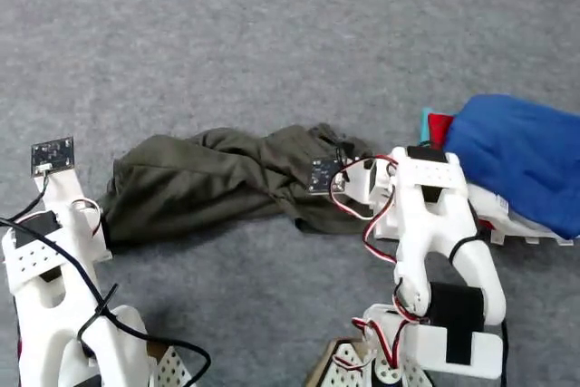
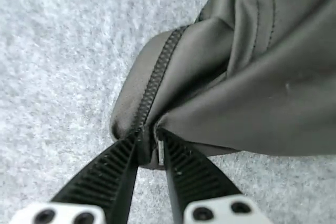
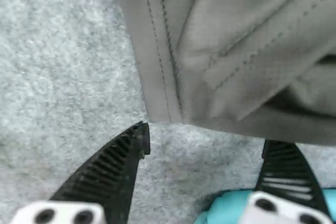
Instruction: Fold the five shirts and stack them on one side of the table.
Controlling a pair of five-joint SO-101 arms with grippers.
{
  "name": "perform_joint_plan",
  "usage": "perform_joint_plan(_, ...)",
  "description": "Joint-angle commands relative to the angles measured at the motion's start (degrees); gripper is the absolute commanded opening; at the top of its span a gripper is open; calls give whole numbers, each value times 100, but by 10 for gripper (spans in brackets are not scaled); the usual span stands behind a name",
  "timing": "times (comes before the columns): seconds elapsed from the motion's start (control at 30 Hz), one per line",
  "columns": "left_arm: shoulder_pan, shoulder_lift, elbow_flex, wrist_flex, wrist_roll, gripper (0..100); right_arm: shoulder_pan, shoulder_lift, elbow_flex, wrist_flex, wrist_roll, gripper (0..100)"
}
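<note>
Two arms flanked one olive shirt (image 1: 217, 183) in the high view. The shirt lay crumpled across the middle of the grey felt table (image 1: 272, 43), with the left arm (image 1: 45, 269) at one end and the right arm (image 1: 435, 224) at the other. A stack of folded shirts (image 1: 517, 151), blue on top, sat at the right side of the table, just beside the right arm.

In the left wrist view, the left gripper (image 2: 149, 142) had its jaws drawn almost together, pinching a bunched fold of the shirt right beside a dark ribbed seam (image 2: 157, 77).

In the right wrist view, the right gripper (image 3: 207, 145) stood with its jaws spread wide and nothing between them. It hovered over the felt just short of a stitched hem corner (image 3: 157, 114) of the shirt.

The cloth looked light, soft and limp, so it would likely sag and crease rather than hold any shape when lifted. The double-stitched hem seemed the best place to grip, since the thicker edge should slip less than a single layer. Taking that corner opposite the pinched end should let the shirt be pulled flat.
</note>
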Motion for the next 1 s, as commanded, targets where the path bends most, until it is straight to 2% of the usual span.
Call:
perform_joint_plan(0.0,-62,-40,9,-70,35,19,48,31,13,-35,62,339)
perform_joint_plan(0.33,-9,-31,79,-193,18,19,31,-426,936,-220,229,330)
perform_joint_plan(0.57,35,-31,79,-193,18,19,391,-505,848,-246,193,158)
perform_joint_plan(0.8,35,-31,88,-193,18,19,927,-980,444,527,229,231)
perform_joint_plan(0.87,35,-31,88,-193,18,19,857,-1323,514,686,246,231)
perform_joint_plan(0.97,35,-31,88,-193,18,19,365,-1771,875,703,281,231)
